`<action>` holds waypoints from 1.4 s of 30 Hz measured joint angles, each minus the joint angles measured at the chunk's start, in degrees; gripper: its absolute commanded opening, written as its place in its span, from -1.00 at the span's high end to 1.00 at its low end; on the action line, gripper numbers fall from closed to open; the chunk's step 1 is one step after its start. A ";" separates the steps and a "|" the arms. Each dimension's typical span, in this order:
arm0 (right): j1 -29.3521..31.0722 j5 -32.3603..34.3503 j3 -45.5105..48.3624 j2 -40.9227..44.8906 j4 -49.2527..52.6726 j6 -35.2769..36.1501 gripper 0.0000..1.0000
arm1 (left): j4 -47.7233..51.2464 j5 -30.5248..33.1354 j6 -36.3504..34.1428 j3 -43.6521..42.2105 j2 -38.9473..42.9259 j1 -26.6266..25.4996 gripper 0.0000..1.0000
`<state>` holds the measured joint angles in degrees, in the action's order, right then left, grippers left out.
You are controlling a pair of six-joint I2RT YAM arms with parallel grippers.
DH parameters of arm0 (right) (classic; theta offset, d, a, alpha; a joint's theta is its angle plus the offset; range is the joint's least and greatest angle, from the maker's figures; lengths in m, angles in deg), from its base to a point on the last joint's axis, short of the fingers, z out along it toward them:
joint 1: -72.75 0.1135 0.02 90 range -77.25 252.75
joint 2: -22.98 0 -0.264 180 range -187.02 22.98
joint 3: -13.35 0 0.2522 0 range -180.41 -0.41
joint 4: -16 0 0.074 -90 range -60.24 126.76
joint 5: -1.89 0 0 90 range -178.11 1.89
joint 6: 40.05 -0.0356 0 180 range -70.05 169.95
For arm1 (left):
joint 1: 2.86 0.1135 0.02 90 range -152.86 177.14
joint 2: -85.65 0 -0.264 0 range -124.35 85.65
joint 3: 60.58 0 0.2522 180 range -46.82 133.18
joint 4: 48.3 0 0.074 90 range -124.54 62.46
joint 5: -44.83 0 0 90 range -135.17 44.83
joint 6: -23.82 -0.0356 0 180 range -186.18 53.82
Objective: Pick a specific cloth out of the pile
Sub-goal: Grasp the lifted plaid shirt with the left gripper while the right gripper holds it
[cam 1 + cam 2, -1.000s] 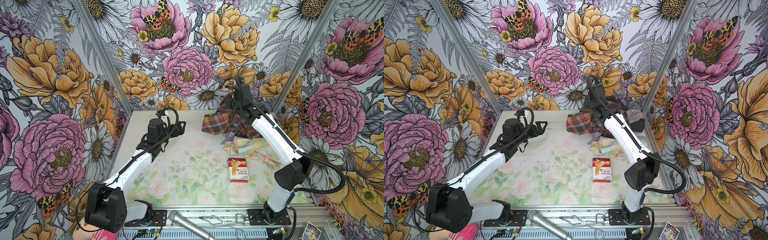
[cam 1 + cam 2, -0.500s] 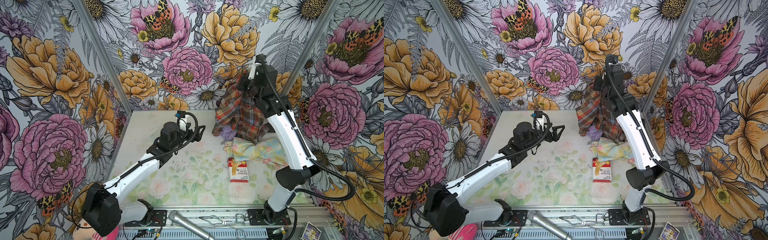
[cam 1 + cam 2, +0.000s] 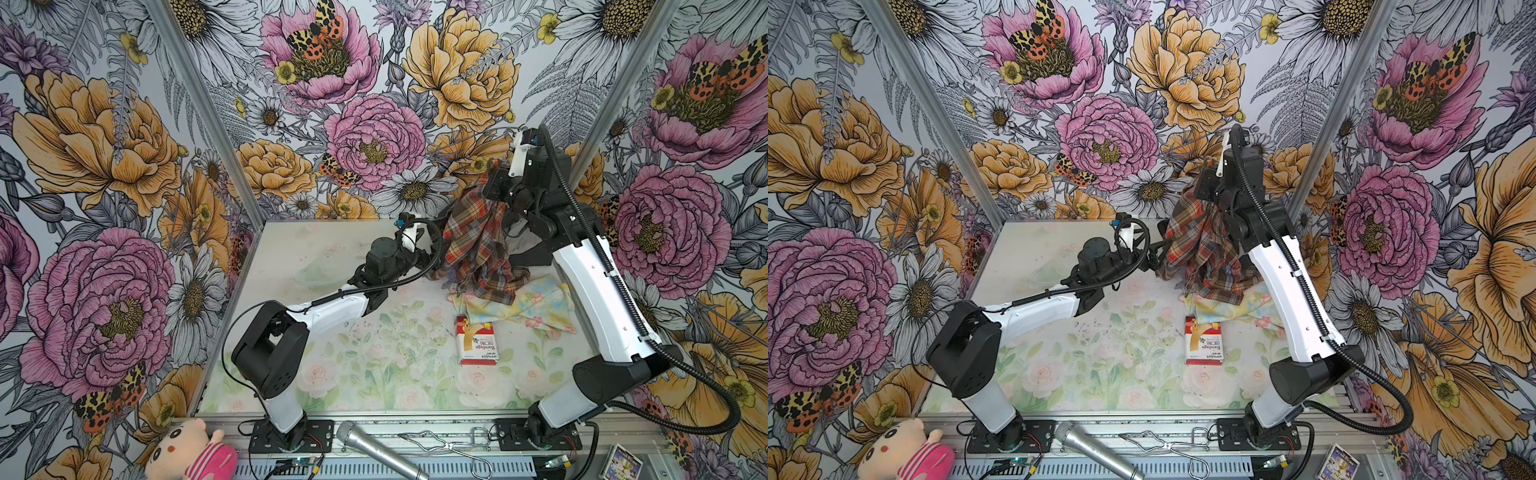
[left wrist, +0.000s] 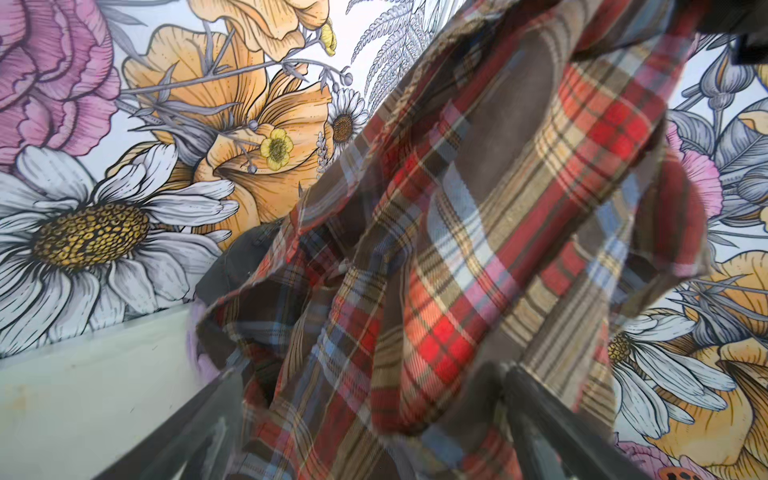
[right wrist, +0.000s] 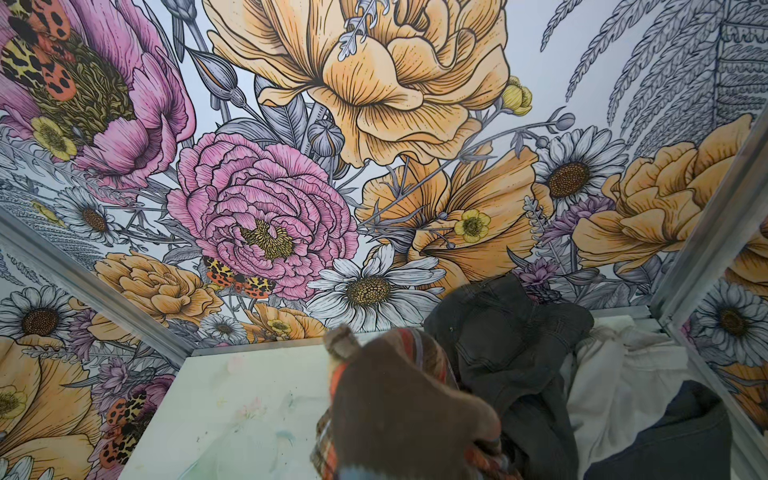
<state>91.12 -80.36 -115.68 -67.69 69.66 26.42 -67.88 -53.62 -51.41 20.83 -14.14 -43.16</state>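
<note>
The right claw [image 3: 486, 183] clamps the cloth [image 3: 478, 245]; left claw [image 3: 1158, 251] gapes near it; box [image 3: 477, 340] reads "Bandage".

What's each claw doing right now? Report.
Left claw: open, cloth between its jaws, not gripped.
Right claw: closed, holding the cloth.

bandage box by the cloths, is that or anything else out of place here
Yes. The red and white bandage box lies flat on the table, its far end tucked under the pale yellow floral cloth: a lone carton among fabrics. Dark specks also litter the table beside it.
</note>
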 measured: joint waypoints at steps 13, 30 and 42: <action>-0.83 -2.60 0.90 0.94 0.02 -2.19 1.00 | -11.69 -1.53 0.22 23.28 -21.92 -7.30 -0.97; -4.37 -3.82 4.59 4.37 -0.74 -3.67 1.00 | -12.57 0.28 1.77 37.53 -30.93 -7.08 1.00; -8.72 -4.87 21.03 14.78 -2.56 -4.02 0.34 | -7.10 0.00 1.77 45.33 -29.86 -4.09 1.00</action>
<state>82.40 -85.23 -94.65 -52.92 67.11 22.40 -74.99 -53.62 -49.64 66.17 -44.00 -47.25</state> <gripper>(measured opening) 0.178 0.056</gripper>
